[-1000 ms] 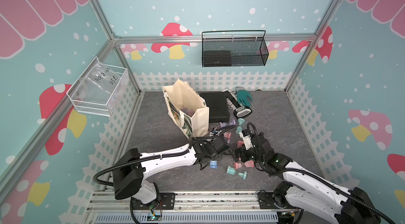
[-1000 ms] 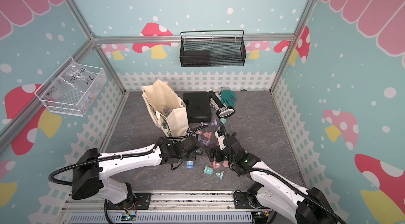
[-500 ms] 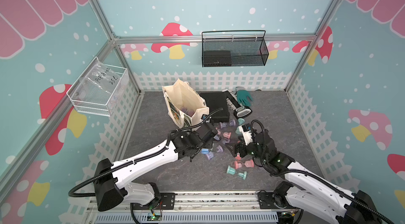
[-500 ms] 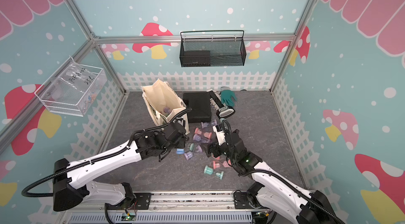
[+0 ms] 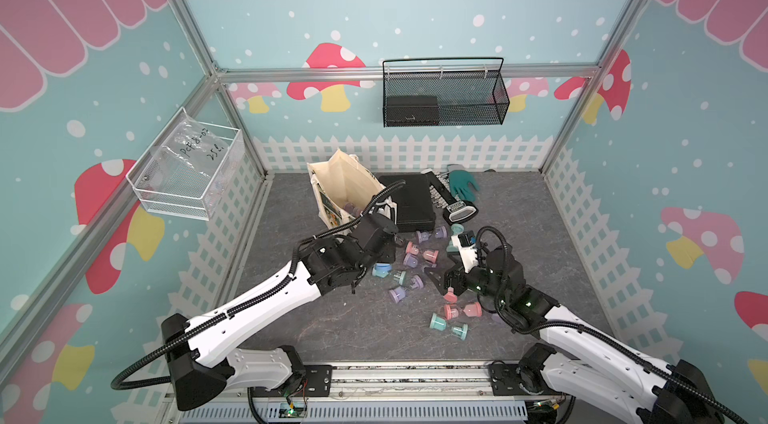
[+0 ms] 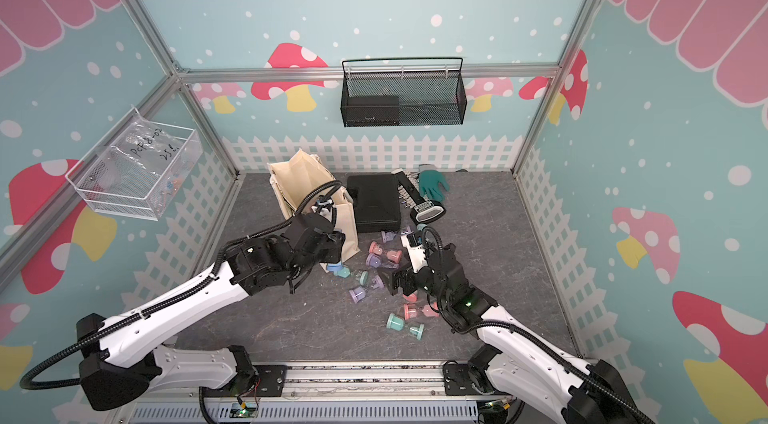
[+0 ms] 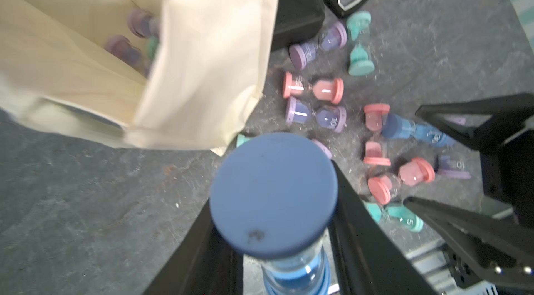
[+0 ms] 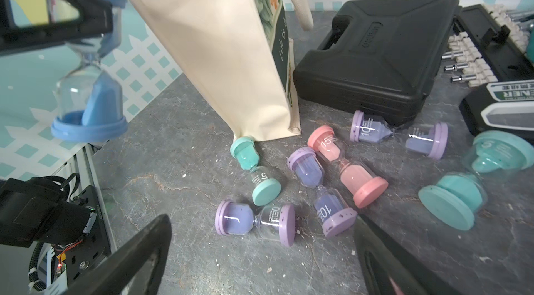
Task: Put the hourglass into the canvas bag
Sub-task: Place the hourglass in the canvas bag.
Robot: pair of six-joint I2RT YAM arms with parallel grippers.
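**Left gripper** (image 7: 274,201): closed on the blue hourglass (image 8: 89,91), with the fingers clamped at its upper end. The hourglass hangs upright, clear of the table (image 8: 173,140).

**Hourglass:** round blue end caps, clear glass bulbs, narrow waist, blue sand heaped in the lower bulb.

**Canvas bag** (image 7: 208,62): stands just ahead of the left fingertips, mouth open. The hourglass is still outside it.

**Right gripper** (image 8: 260,259): jaws wide apart and empty, above the loose hourglasses (image 8: 346,169) lying on the table.

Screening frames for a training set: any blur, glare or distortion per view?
Left wrist: bag smeared by blur, blue hourglass cap fairly crisp. Right wrist: pink hourglass sharp, its 15 legible; right end effector soft up close, edges stretched by the wide lens. Both top views: sharp, evenly lit, no glare.
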